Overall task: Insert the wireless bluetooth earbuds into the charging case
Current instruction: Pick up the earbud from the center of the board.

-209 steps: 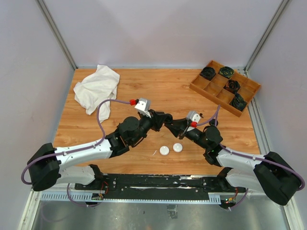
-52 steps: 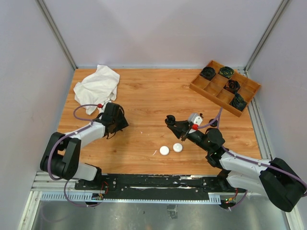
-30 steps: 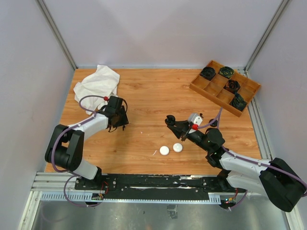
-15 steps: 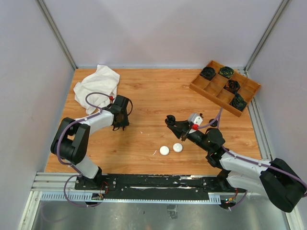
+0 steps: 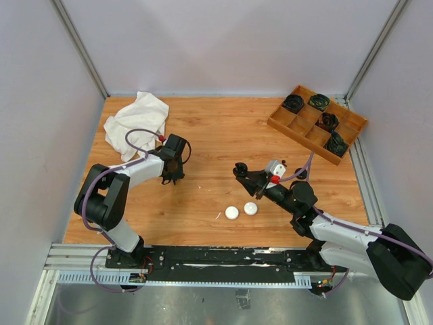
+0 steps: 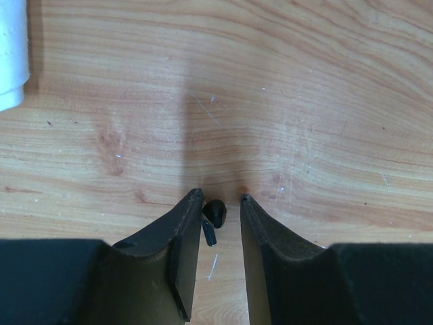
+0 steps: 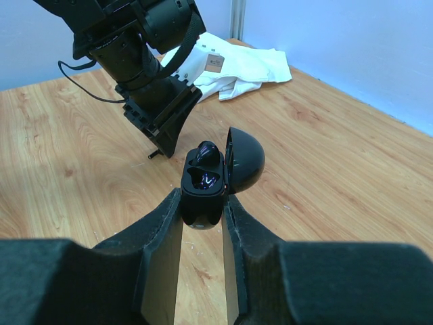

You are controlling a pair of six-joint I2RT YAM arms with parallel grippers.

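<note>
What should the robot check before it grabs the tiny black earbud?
1. Black earbud lies between the fingers of the left claw: ok.
2. Left claw is open, not yet pinching: ok.
3. Earbud is centred in the gap: not ok, it lies close to one finger.
4. Right claw grips the charging case firmly: ok.
5. Case lid is flipped open: ok.
6. A slot is free: it looks ok, one bud is seated and the hollow beside it appears empty.
</note>
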